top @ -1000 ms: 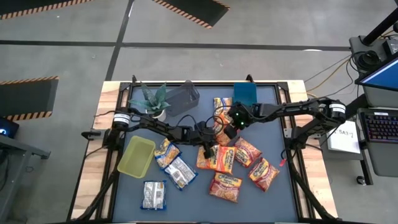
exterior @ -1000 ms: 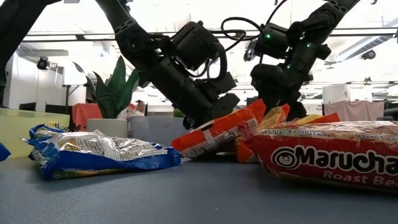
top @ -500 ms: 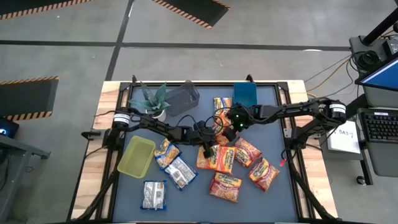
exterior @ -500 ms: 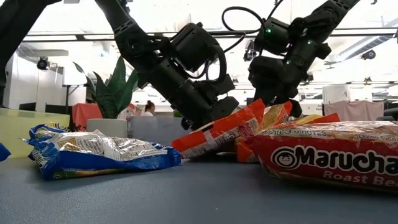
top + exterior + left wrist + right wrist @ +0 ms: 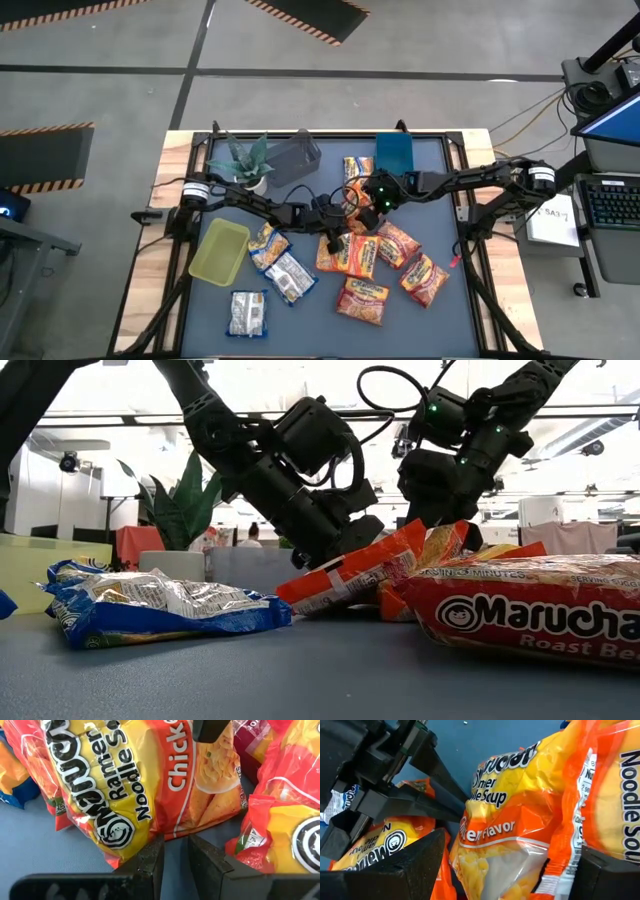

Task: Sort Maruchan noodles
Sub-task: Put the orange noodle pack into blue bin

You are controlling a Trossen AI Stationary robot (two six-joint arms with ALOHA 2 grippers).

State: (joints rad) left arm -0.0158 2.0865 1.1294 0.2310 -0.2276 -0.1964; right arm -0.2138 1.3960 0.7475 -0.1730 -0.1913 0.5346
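Observation:
Several orange-red Maruchan packets lie bunched at the table's middle and right [image 5: 385,265]. A yellow-and-blue packet [image 5: 265,245] and two whitish ones [image 5: 290,277] lie to the left. One orange chicken packet [image 5: 200,785] lies tilted, leaning on its neighbours [image 5: 350,575]. My left gripper [image 5: 175,845] is at that packet's lower edge, its fingers a narrow gap apart with bare table between them. My right gripper [image 5: 505,870] is wide open over the packet's other end [image 5: 510,835], one finger on each side. My left gripper comes slanting down from the table's left; its fingertips [image 5: 152,852] end right at the chicken packet's edge [image 5: 165,836], and I cannot tell whether they touch it. My right gripper comes from above and the right; I cannot tell whether its fingers [image 5: 405,870] touch the packet.
A green bin [image 5: 220,250] stands at the left, a grey bin [image 5: 295,155] and a blue bin [image 5: 395,152] at the far edge, and a potted plant [image 5: 245,160] at the far left. The two arms nearly meet over the pile [image 5: 350,215]. A person shows in the room beyond [image 5: 252,535].
My right gripper has risen a little above the packets and shifted slightly toward my left gripper. The packets and my left gripper have stayed where they were.

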